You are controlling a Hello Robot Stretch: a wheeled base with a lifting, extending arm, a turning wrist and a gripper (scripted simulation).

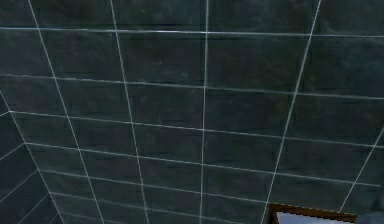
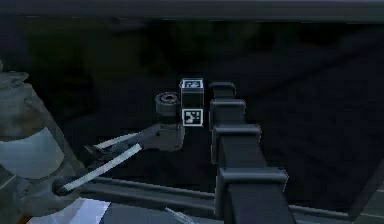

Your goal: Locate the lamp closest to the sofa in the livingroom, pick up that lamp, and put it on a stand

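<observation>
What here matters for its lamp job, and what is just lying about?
For the job:
- the gripper; I cannot tell whether it holds anything
- a pale grey rounded thing by its fingers, perhaps the lamp

Just lying about:
- the dark tiled surface
- a brown-edged flat thing at the forward view's bottom right

Edges cut off a pale rounded object (image 2: 22, 135) and a brown-framed panel (image 1: 312, 209).
</observation>
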